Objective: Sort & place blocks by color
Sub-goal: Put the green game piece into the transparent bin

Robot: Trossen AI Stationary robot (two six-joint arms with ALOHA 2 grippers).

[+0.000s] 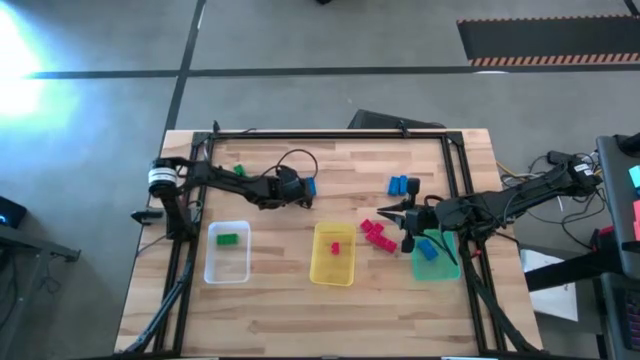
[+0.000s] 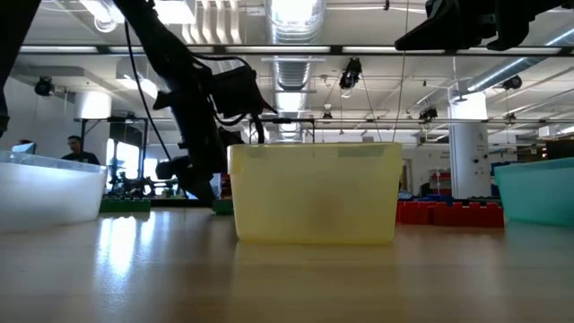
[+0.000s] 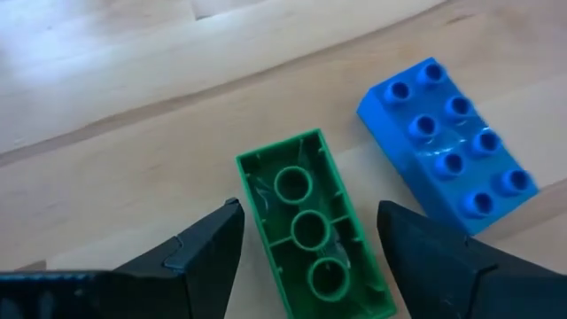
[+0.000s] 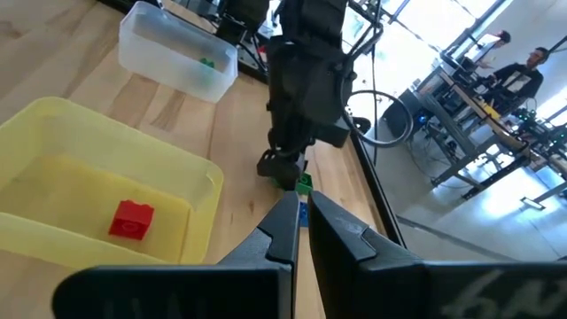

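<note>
A green block (image 3: 314, 226) lies hollow side up on the table, and a blue block (image 3: 447, 146) lies close beside it, studs up. My left gripper (image 3: 310, 217) is open and tilted down over the green block, with one finger on either side of it; no touch shows. In the high view, this gripper (image 1: 300, 190) is at the far middle of the table. My right gripper (image 1: 385, 212) hangs shut and empty above the table, near the red and pink blocks (image 1: 378, 233).
The clear tray (image 1: 212, 268) holds a green block (image 1: 228, 239), the yellow tray (image 1: 322, 270) a red block (image 1: 335, 247), and the teal tray (image 1: 430, 270) a blue block (image 1: 427, 248). Two blue blocks (image 1: 402, 184) and a green block (image 1: 238, 170) lie loose at the far side.
</note>
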